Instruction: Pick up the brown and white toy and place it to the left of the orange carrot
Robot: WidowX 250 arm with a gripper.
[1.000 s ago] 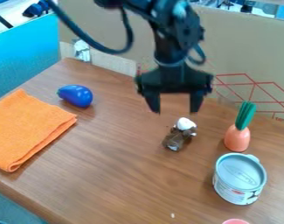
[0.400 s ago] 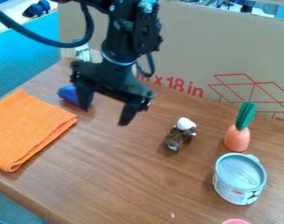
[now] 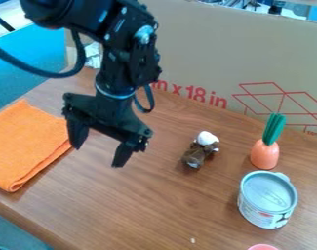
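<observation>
The black gripper is open over the left-middle part of the table, with nothing between its fingers. The finger on the left overlaps the right corner of the folded orange cloth in this view; whether they touch I cannot tell. To the right of the gripper lies a small brown and white plush figure. Farther right, an orange toy carrot with a green top stands upright, and a white can with a grey lid is just in front of it.
A large cardboard box with red print stands along the table's back edge. Part of a pink round object shows at the front edge of the view. A teal panel stands behind the table's left side.
The open gripper has moved left and then toward the front, away from above the plush figure. The blue toy left of it is now hidden behind the gripper. Other objects have not moved.
</observation>
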